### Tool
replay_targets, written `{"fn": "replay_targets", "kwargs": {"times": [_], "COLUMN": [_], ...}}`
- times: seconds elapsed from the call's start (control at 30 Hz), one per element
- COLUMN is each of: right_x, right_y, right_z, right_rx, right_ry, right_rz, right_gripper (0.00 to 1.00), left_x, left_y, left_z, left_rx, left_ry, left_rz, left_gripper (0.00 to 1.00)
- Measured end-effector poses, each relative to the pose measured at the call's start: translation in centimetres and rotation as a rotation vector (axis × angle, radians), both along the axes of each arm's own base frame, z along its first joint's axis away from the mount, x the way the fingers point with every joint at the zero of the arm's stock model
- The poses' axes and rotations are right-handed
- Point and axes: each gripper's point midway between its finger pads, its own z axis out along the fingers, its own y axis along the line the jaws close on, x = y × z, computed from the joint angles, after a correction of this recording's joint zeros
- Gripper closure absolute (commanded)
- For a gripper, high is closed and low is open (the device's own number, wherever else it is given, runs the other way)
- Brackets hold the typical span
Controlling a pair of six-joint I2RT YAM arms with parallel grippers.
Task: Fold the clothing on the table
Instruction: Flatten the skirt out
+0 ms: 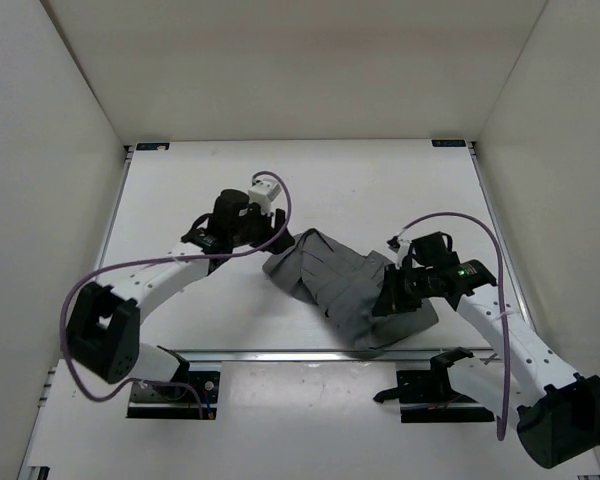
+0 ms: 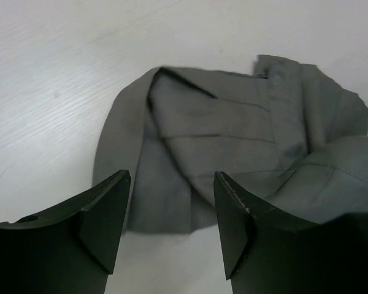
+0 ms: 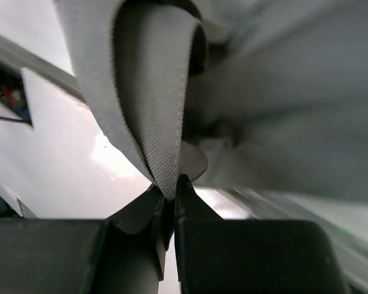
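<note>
The right gripper [image 3: 169, 187] is clamped on 1 fold of the clothing [image 1: 340, 285], at its near-right side. The left gripper [image 2: 172, 190] hangs half-open and empty over its far-left edge.

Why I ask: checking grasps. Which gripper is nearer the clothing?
Right. The right gripper is shut on a fold of the clothing, at its near right edge; the left gripper stands open at its left end, holding nothing.

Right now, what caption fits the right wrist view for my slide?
Right tool shut on a fold of the grey clothing.
</note>
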Motion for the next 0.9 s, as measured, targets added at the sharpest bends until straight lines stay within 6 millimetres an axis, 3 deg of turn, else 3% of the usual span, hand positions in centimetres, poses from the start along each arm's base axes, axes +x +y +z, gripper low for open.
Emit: {"fn": "replay_targets", "kwargs": {"times": [0.23,0.3,0.47,0.67,0.9], "right_x": [-1.7,-2.0,-2.5,-2.6,-2.8], "right_y": [-3.3,-3.6,-4.1,-4.5,-4.4], "right_z": [-1.6,-1.7,-2.6,-3.1,-3.4], "right_rx": [-0.106,-0.115,-0.121,-0.114,-0.103], "right_ry": [0.114,0.126,0.156,0.181,0.197], "right_rz": [-0.051,-0.052,-0.064,-0.090,-0.090], "right_gripper": [1.00,1.00,1.00,1.00,1.00], "left_x": [4.6,5.2,5.3,4.6,3.0], "left_y": [-8.4,-10.9,-16.0,-19.2,-20.9], "left_z": [-1.0,-1.5,-2.9,-5.3,-7.9], "left_rx": [-0.046,-0.055,-0.088,-0.087,-0.075], "left_ry": [0.010,0.015,0.018,0.035,0.063], "left_rz": [-0.159,-0.210,-0.350,-0.463,-0.515], "left_gripper": [0.26,0.21,0.23,0.26,0.25]}}
